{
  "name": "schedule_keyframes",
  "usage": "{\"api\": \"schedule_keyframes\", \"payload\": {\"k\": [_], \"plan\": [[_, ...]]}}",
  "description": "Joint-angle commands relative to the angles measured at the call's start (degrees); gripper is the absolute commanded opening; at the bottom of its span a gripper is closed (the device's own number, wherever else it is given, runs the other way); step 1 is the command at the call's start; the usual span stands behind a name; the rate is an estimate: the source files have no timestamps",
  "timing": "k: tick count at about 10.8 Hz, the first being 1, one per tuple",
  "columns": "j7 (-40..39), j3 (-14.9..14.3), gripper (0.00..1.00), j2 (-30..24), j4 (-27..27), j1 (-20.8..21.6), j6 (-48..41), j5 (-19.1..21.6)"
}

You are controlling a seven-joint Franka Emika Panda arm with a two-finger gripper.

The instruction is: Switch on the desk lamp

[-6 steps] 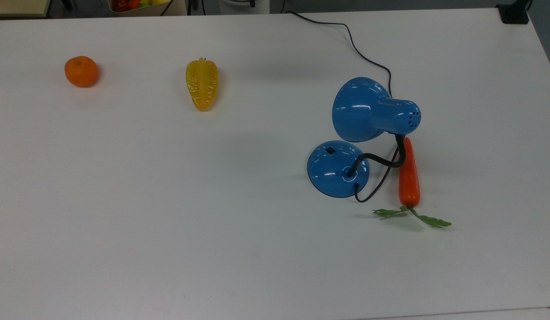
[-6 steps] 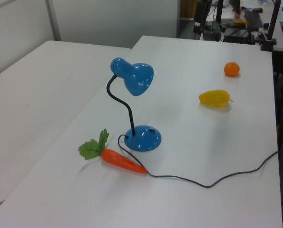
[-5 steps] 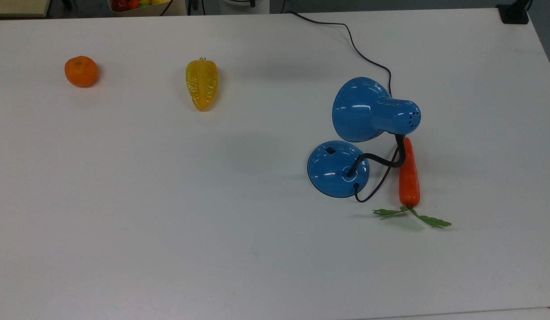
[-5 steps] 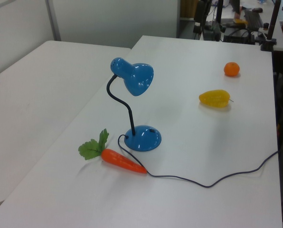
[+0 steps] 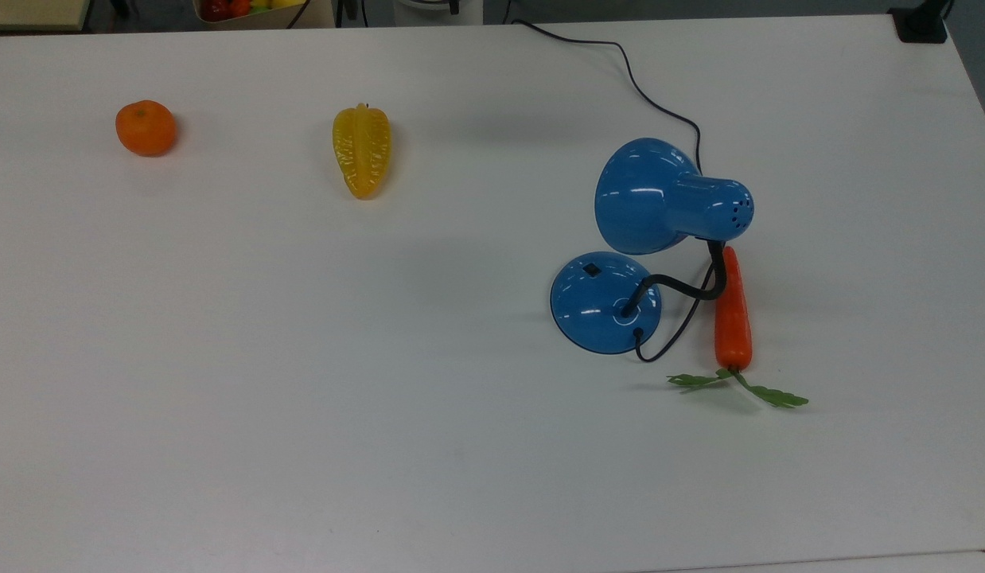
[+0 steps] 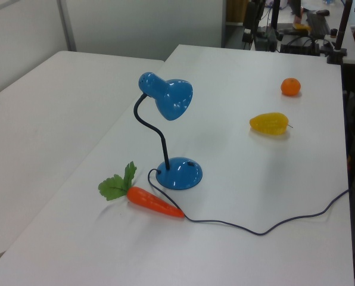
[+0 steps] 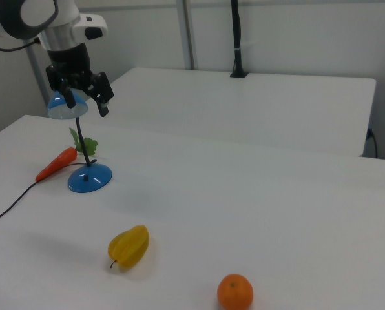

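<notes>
In the top view, the desk lamp (image 5: 620,278) stood right of centre on the white table (image 5: 301,398), its round blue base (image 5: 600,306) below its shade (image 5: 648,195) in the frame. The small black switch (image 5: 591,270) sat on the upper part of the base, close under the shade's rim. I judged the press was not yet begun: I would need to bring one fingertip straight down on that switch, coming in from the top view's left so as to miss the shade and the bent neck (image 5: 683,288), and push gently so the base did not slide. A carrot (image 5: 732,314) lay just right of the base; a starfruit (image 5: 361,150) and an orange (image 5: 145,127) lay well apart at upper left.

In the left view, the lamp stood at centre, shade tipped toward the frame's right, its cord (image 6: 267,226) trailing to the lower right, the carrot touching or just beside the cord at the base.

In the right view, at upper left, the gripper (image 7: 84,97) hung above the table in front of the shade, well above the base, wrist pointing down. Its two fingers stood apart, holding nothing.
</notes>
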Motion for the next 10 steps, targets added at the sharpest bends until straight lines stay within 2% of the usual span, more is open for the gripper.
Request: {"api": "schedule_keyframes", "payload": {"k": [1,7,8,10], "plan": [[1.0,-0.1,1.0,-0.5,-0.5,0.5,-0.6,0.4],[0.6,0.1,0.98,-0.4,-1.6,0.7,-0.4,0.1],[0.6,0.2,0.93,-0.4,-1.6,0.6,-0.4,0.1],[0.6,0.2,0.73,-0.3,-1.6,0.6,-0.3,0.2]]}}
